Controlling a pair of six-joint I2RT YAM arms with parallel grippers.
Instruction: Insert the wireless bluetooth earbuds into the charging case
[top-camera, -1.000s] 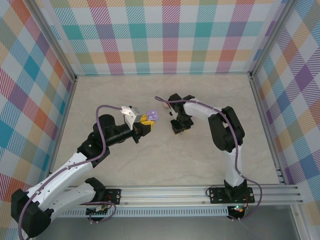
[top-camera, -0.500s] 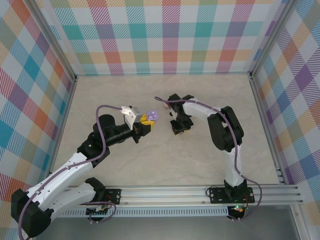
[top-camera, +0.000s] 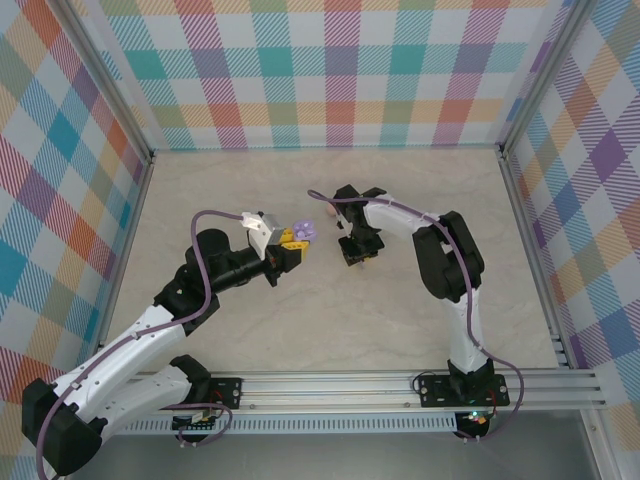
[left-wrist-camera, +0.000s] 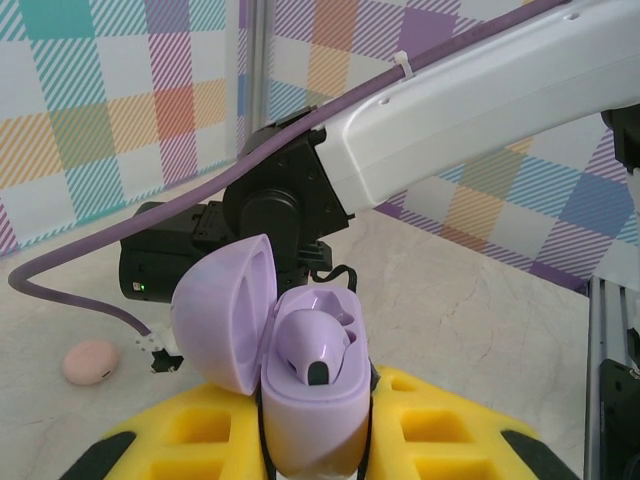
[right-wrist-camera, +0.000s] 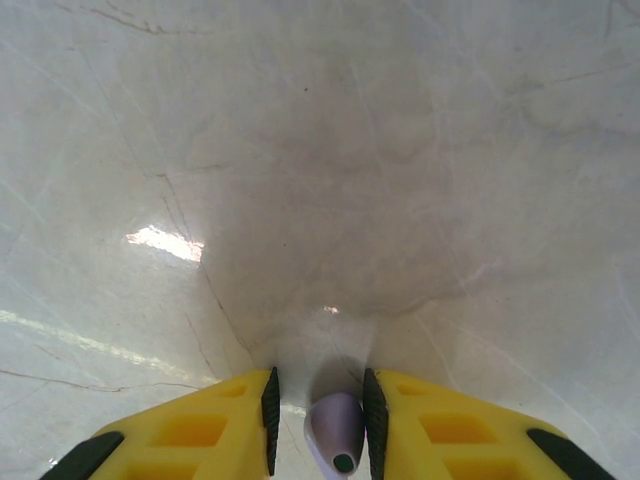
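My left gripper (top-camera: 296, 238) (left-wrist-camera: 315, 425) is shut on the purple charging case (left-wrist-camera: 312, 400) (top-camera: 303, 231) and holds it upright. Its lid (left-wrist-camera: 222, 312) stands open to the left. One purple earbud (left-wrist-camera: 315, 345) sits in a slot of the case. My right gripper (top-camera: 356, 250) (right-wrist-camera: 318, 410) points down at the table with its jaws a little apart. A second purple earbud (right-wrist-camera: 335, 432) lies between the pads. It rests against the right pad, and a gap shows on its left side.
A round salmon-pink disc (left-wrist-camera: 90, 362) (top-camera: 327, 212) lies on the marble table (top-camera: 420, 190) behind the two grippers. The right arm (left-wrist-camera: 450, 110) crosses just beyond the case. Plaid walls close in the back and both sides.
My right gripper has edged very slightly left over the table. The left arm and the case have not moved.
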